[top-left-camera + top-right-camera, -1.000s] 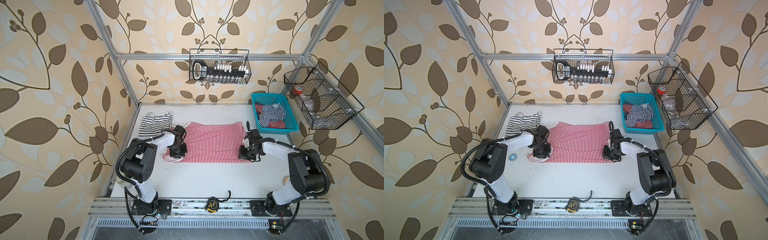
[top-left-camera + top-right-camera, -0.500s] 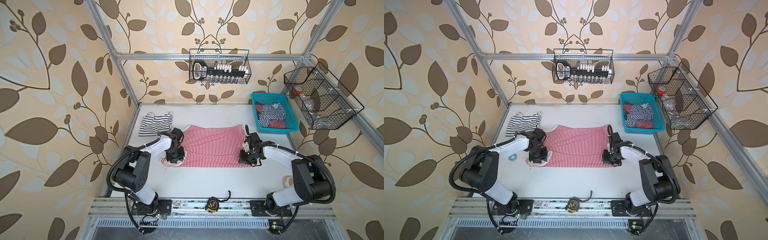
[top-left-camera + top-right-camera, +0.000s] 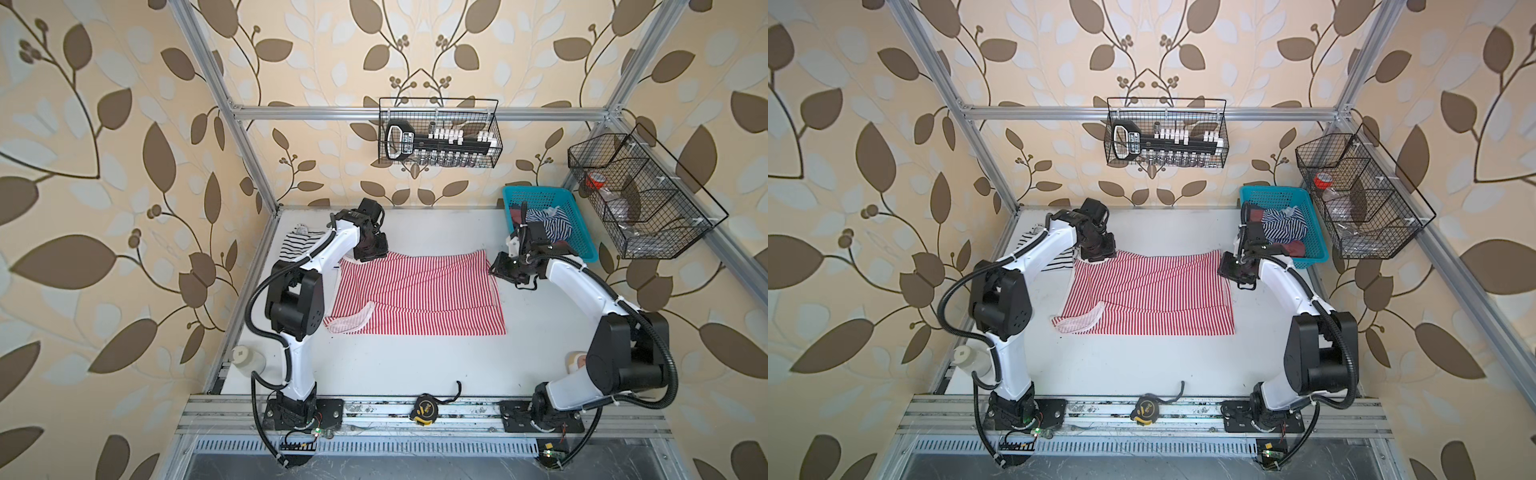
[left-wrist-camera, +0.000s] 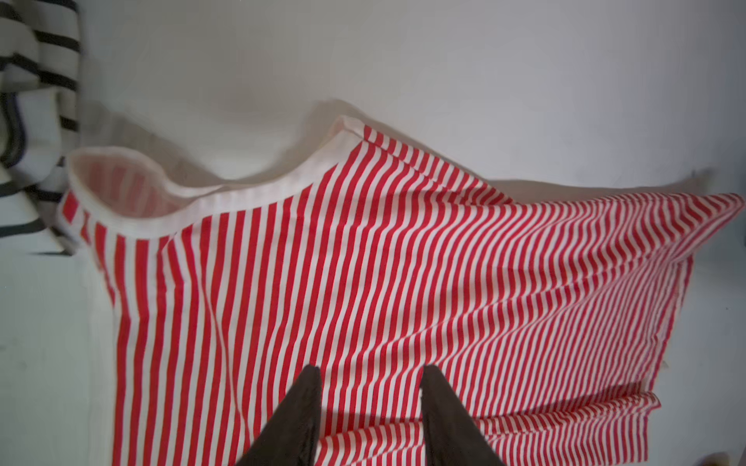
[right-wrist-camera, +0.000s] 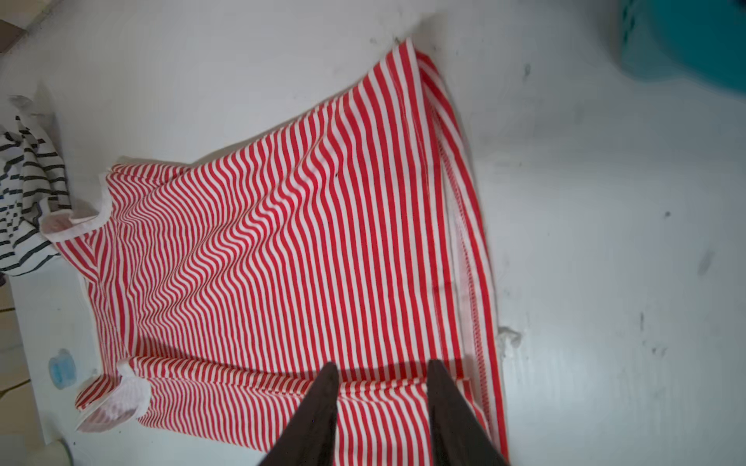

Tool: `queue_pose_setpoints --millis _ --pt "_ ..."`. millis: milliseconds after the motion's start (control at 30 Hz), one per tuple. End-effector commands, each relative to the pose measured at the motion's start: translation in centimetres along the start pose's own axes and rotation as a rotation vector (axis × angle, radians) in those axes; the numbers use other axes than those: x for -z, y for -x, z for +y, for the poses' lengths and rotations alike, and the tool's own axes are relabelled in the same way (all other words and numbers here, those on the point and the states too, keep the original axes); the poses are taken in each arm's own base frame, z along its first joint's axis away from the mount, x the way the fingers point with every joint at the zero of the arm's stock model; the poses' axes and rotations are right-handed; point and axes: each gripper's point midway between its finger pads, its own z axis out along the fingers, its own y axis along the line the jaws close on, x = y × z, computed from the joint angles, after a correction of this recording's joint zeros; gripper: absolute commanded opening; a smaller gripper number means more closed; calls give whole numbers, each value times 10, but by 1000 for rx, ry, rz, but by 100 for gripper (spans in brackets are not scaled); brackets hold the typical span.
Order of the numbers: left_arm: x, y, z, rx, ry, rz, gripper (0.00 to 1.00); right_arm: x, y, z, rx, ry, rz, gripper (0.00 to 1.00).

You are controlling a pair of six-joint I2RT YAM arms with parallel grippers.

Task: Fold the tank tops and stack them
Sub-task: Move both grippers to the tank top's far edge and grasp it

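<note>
A red-and-white striped tank top [image 3: 415, 291] [image 3: 1148, 295] lies spread flat mid-table, its near edge folded over in a strip. My left gripper [image 3: 372, 251] [image 4: 371, 371] hovers open over its far left corner, with striped cloth showing between the fingers [image 4: 298, 415]. Over the far right corner my right gripper [image 3: 498, 268] [image 5: 382, 365] is open too, and nothing is pinched in it. A black-and-white tank top [image 3: 297, 245] [image 4: 36, 121] lies crumpled at the far left, partly behind the left arm. A navy-and-white tank top [image 3: 548, 222] sits in the turquoise basket [image 3: 536, 192].
A tape measure [image 3: 424, 409] lies at the table's front edge. Wire baskets hang on the back wall [image 3: 438, 133] and on the right frame [image 3: 640, 195]. A white roll [image 3: 245, 359] stands at the table's front left corner. A small blue object [image 5: 62, 369] lies near the top's strap.
Both grippers have opened, let go of the red-and-white top and moved from its near part to its far corners. The top now lies a little nearer the front.
</note>
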Motion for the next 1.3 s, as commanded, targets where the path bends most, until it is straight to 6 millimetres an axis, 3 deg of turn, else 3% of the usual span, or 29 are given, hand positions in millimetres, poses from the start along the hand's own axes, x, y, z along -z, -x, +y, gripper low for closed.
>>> queue_pose_setpoints --millis 0,233,400,900,1267 --pt "-6 17 3 -29 -29 26 43 -12 14 8 30 35 40 41" --pt "-32 48 9 -27 -76 18 43 -40 48 14 10 40 30 44" --pt "-42 63 4 -22 -123 5 43 -60 58 11 -8 24 33 44" --pt "-77 65 1 -5 -159 45 39 -87 83 2 -14 -41 16 50" --pt "-76 69 -1 11 -178 37 32 -103 92 2 -13 -35 28 48"
